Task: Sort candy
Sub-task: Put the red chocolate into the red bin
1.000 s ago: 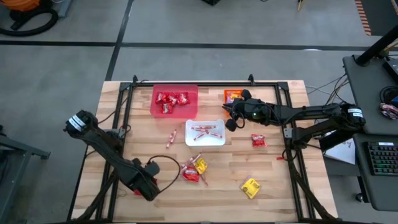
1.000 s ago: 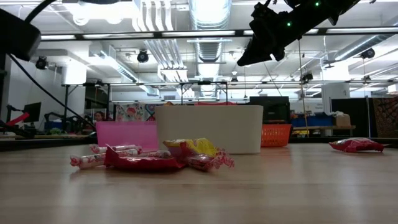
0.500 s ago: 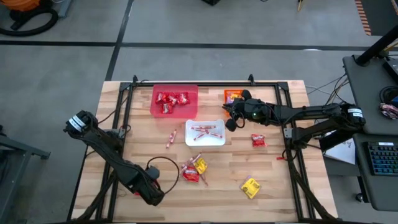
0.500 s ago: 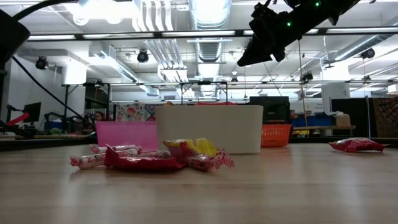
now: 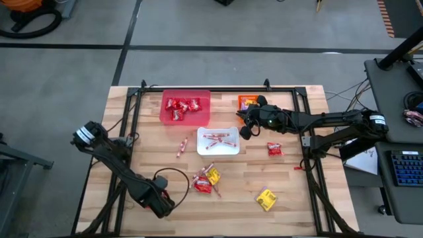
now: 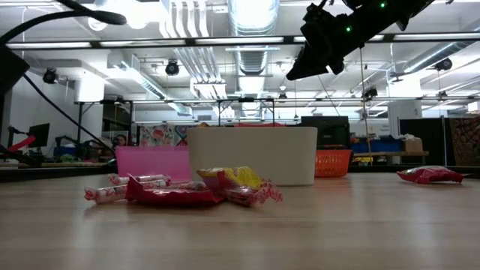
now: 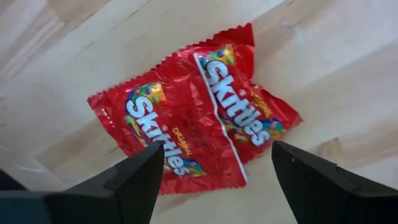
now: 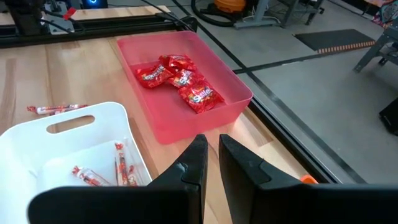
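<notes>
Below left hand (image 7: 211, 180): two glossy crinkled red packets (image 7: 199, 130), overlapping.

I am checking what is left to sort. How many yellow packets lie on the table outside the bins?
2. One yellow packet lies alone, right of the mixed pile; another sits in that pile, near the white bin. Others may be hidden beneath it.

Bright, even overhead lighting; ceiling lights glare in low view
</notes>
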{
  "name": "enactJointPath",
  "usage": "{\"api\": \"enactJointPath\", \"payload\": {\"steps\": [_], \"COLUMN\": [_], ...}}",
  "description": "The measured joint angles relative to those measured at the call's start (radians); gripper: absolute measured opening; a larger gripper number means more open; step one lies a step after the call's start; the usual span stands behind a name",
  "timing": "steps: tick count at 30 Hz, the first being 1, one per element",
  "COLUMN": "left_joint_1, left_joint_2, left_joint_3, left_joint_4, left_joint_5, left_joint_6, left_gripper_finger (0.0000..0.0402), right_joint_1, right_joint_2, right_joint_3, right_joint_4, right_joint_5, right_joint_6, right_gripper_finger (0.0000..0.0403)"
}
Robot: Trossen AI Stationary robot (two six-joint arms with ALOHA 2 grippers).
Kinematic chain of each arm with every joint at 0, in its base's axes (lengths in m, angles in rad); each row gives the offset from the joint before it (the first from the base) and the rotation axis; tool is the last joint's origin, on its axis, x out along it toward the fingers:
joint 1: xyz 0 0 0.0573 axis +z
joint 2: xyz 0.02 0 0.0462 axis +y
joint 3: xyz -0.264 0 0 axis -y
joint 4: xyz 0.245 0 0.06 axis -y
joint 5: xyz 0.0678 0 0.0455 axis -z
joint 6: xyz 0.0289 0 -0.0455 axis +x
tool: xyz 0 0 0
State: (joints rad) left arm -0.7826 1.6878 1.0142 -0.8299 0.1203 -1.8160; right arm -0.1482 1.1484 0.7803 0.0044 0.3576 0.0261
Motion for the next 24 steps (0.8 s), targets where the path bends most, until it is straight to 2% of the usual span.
{"api": "enactJointPath", "payload": {"steps": [6, 16, 24], "left_joint_1": [-0.006, -0.036, -0.051], "left_joint_2": [0.013, 0.013, 0.013], "left_joint_3": [0.0, -0.008, -0.036], "left_joint_4": [-0.002, -0.054, -0.048], "left_joint_5": [0.02, 0.021, 0.0], "left_joint_6": [0.001, -0.048, -0.053], "left_gripper_finger": [0.0266, 0.0216, 0.0212], "right_joint_1": [0.0, 0.0, 0.0], "right_joint_2": [0.0, 0.0, 0.0], "right_joint_3": [0.0, 0.0, 0.0], "right_joint_4": [0.0, 0.0, 0.0], "right_joint_5": [0.0, 0.0, 0.0], "right_joint_6": [0.0, 0.012, 0.015], "right_gripper_finger": [0.0036, 0.0036, 0.0036]}}
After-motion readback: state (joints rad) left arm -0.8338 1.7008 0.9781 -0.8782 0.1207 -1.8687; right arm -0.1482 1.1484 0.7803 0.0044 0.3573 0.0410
